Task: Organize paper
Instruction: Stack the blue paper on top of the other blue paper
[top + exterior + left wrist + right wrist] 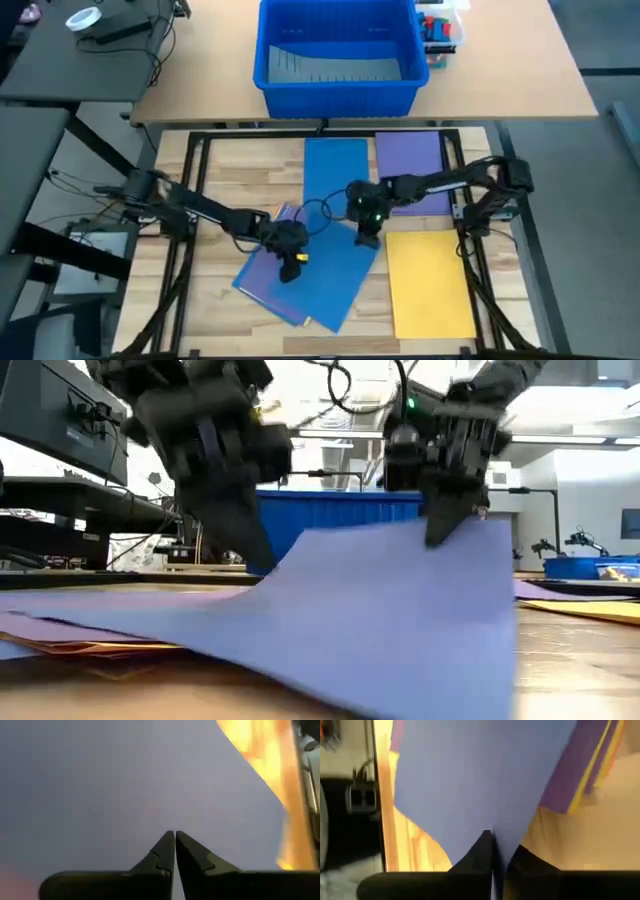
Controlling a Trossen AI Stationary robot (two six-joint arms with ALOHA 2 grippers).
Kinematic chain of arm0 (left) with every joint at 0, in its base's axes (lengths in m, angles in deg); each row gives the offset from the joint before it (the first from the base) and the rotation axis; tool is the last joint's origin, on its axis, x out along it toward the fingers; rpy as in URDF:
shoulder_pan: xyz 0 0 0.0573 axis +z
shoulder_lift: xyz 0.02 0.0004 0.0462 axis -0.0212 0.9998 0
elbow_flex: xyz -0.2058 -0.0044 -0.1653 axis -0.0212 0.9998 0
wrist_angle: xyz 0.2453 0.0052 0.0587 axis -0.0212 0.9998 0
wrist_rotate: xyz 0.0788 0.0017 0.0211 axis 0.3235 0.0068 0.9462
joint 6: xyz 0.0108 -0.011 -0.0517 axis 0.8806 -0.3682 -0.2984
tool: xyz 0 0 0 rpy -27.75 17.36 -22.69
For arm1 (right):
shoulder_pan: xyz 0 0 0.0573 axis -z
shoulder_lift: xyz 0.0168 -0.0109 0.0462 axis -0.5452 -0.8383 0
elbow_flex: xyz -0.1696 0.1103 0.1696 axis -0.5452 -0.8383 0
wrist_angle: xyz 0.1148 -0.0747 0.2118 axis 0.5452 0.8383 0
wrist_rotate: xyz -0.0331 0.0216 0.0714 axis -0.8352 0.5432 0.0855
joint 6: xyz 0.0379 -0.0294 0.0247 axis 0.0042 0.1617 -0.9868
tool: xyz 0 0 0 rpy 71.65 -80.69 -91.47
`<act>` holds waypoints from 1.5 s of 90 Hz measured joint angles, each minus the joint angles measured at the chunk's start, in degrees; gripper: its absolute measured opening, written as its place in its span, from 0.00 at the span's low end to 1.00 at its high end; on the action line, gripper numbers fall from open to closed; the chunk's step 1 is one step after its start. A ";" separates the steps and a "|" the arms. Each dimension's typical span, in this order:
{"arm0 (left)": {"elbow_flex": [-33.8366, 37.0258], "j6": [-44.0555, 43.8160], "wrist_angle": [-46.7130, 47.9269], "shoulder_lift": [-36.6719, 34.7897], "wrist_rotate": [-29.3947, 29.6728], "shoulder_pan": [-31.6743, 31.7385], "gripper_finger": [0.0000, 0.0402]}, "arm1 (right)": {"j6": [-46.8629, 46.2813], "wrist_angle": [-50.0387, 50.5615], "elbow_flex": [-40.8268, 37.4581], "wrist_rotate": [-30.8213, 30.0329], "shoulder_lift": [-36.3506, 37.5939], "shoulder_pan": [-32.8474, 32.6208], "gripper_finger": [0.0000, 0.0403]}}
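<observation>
Two grippers work at frame centre: the right gripper has its fingers clamped on a corner of the blue sheet, lifting it, while the left gripper, fingers together, presses the sheet down. Pulling against that hold could tear the sheet or drag the stack beneath it.

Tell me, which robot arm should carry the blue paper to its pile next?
Probably the right gripper: it already pinches the lifted corner of the blue sheet. The left gripper is shut, pressing the sheet down.
</observation>
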 joint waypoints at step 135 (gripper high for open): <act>-0.02 32.86 36.54 -35.14 5.25 40.75 0.00 | 29.28 12.83 33.29 -19.90 -24.69 34.00 0.00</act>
